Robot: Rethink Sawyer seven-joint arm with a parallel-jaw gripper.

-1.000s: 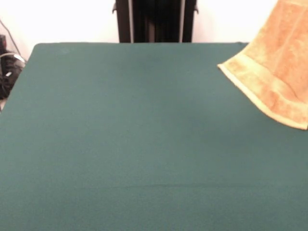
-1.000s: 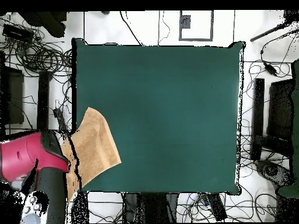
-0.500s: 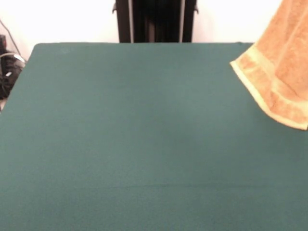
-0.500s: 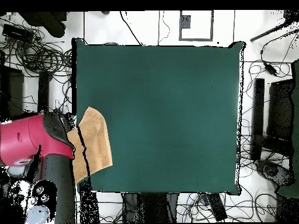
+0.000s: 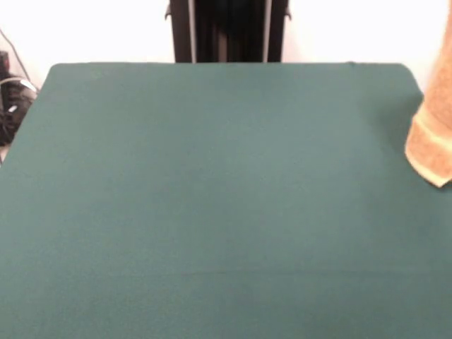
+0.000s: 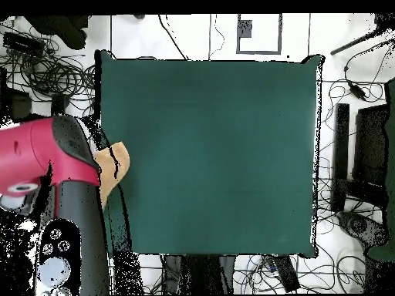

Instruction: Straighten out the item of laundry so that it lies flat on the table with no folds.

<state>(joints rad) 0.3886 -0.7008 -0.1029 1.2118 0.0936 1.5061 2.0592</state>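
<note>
Hanging beside the big dark green cloth-covered table [image 5: 212, 183] at its edge, the orange-tan terry towel [image 5: 434, 141] droops lengthwise beneath the red-and-black arm [image 6: 54, 166] — the gripper itself hidden, grip unreadable — table inboard.

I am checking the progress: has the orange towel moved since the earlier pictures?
Yes. In the front view the towel has slid toward the right edge of the green table, and only its banded end now hangs over that edge.
</note>
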